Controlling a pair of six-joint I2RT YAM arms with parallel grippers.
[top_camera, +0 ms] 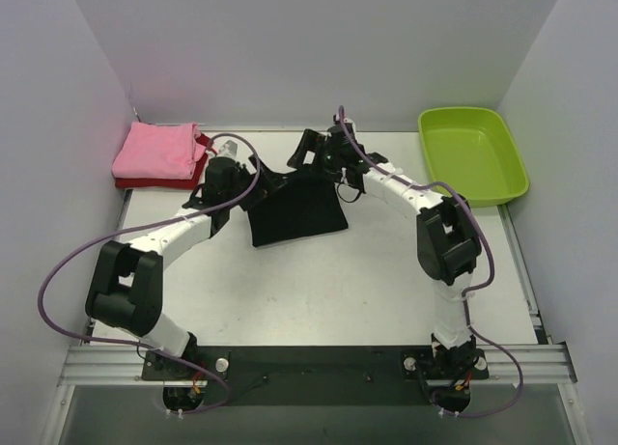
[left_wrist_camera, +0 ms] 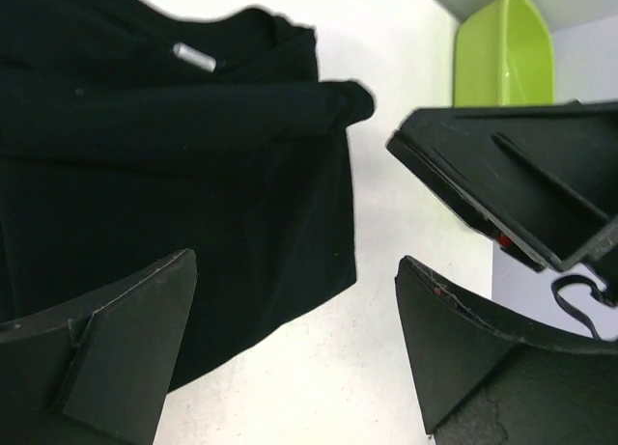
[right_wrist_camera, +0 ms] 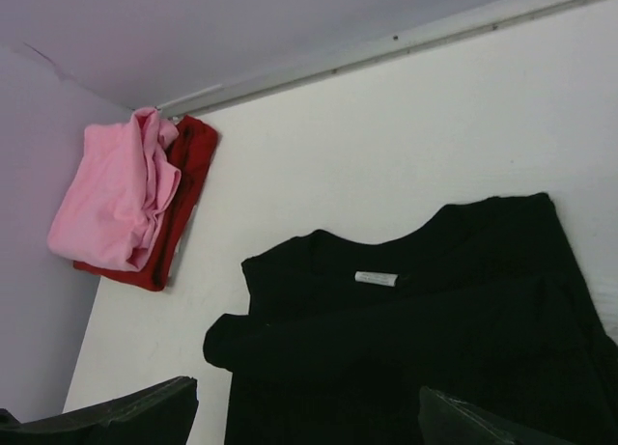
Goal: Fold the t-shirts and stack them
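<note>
Left gripper [left_wrist_camera: 294,353] and right gripper [right_wrist_camera: 304,421]: jaws of both spread wide, gripping nothing, over the far edge of the folded black t-shirt [top_camera: 294,211] lying mid-table [top_camera: 386,291]; other 2 stacked far-left, pink t-shirt [top_camera: 154,150] on dark red t-shirt [top_camera: 145,182].

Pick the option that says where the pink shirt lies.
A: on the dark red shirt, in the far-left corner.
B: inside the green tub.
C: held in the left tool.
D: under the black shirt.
A: the pink shirt lies folded on the dark red shirt in the far-left corner, apart from the black shirt and the lime-green tub.
</note>
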